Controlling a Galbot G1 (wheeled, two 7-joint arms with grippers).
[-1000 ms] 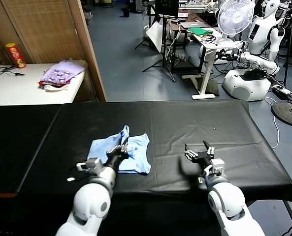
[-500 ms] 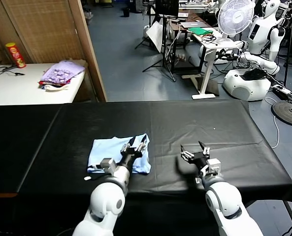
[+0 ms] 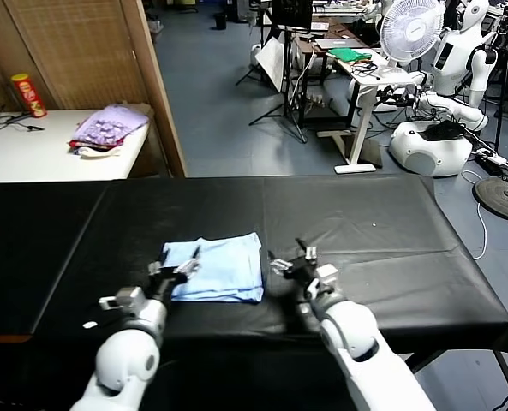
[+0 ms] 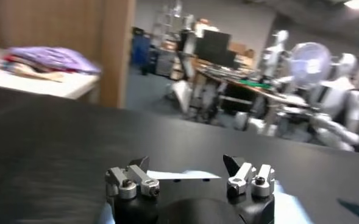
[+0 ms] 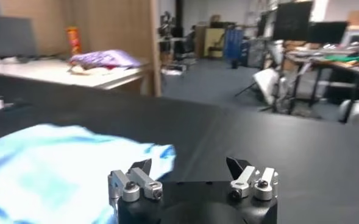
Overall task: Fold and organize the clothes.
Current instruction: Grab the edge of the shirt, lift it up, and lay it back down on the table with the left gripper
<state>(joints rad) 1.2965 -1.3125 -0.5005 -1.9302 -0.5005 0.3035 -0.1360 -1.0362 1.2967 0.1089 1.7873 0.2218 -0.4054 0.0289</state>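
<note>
The pale blue T-shirt (image 3: 224, 267) lies folded into a flat rectangle on the black table (image 3: 373, 231). My left gripper (image 3: 178, 264) sits at the shirt's left edge, open and holding nothing. In the left wrist view the left gripper (image 4: 186, 163) has its jaws wide apart, and a pale strip of the shirt (image 4: 173, 176) shows just beyond them. My right gripper (image 3: 292, 255) is just right of the shirt's right edge, open and empty. In the right wrist view the right gripper (image 5: 189, 165) is spread wide, with the shirt (image 5: 57, 164) lying off to one side of it.
A purple pile of garments (image 3: 108, 127) and a red can (image 3: 26, 94) rest on a white side table (image 3: 31, 158) at the back left. A wooden partition (image 3: 155, 86) stands behind the table. Desks, a fan (image 3: 410, 30) and another robot (image 3: 459, 60) lie beyond.
My left gripper opened and let go of the shirt fold, then drew back to the shirt's left edge. The shirt now lies flat. My right gripper moved left toward the shirt.
</note>
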